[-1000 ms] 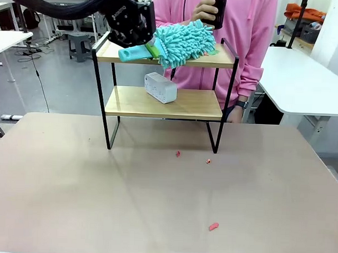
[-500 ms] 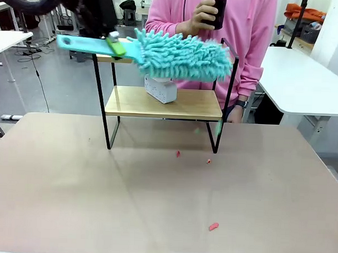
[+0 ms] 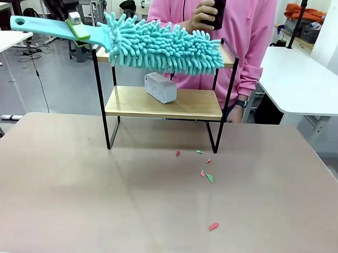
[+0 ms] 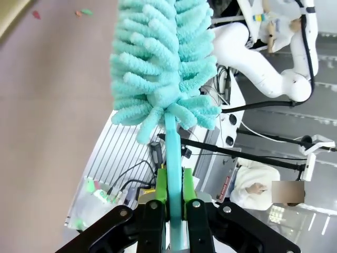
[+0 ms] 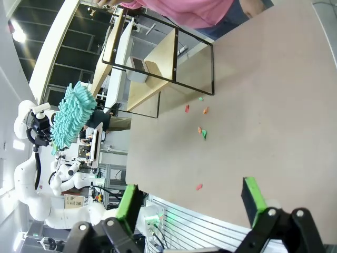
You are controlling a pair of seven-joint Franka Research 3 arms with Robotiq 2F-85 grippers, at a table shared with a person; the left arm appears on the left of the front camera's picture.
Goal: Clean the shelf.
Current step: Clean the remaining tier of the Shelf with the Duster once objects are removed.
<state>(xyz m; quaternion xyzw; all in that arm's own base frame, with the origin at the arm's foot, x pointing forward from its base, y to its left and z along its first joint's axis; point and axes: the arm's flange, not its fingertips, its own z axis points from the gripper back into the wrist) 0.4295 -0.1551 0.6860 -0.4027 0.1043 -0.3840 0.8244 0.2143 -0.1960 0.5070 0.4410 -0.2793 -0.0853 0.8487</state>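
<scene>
The shelf (image 3: 192,105) stands at the table's far side, seen sideways as the shelf (image 5: 158,68) in the right wrist view. My left gripper (image 3: 73,20) is shut on the handle of a teal fluffy duster (image 3: 160,45), whose head hangs level in front of the top board. Its own view shows both fingers (image 4: 161,184) clamped on the handle below the duster head (image 4: 163,68). My right gripper (image 5: 189,199) is open and holds nothing above the table's near side. Small red and green scraps (image 3: 206,175) lie on the table before the shelf.
A white box (image 3: 160,87) sits on the lower board. A person in a pink top stands behind the shelf holding a dark cup (image 3: 215,9). One more red scrap (image 3: 213,226) lies nearer me on the beige table (image 3: 72,201). White tables stand at both sides.
The duster swept off the top board and swung up and to the left. New green and red scraps now lie on the table in front of the shelf.
</scene>
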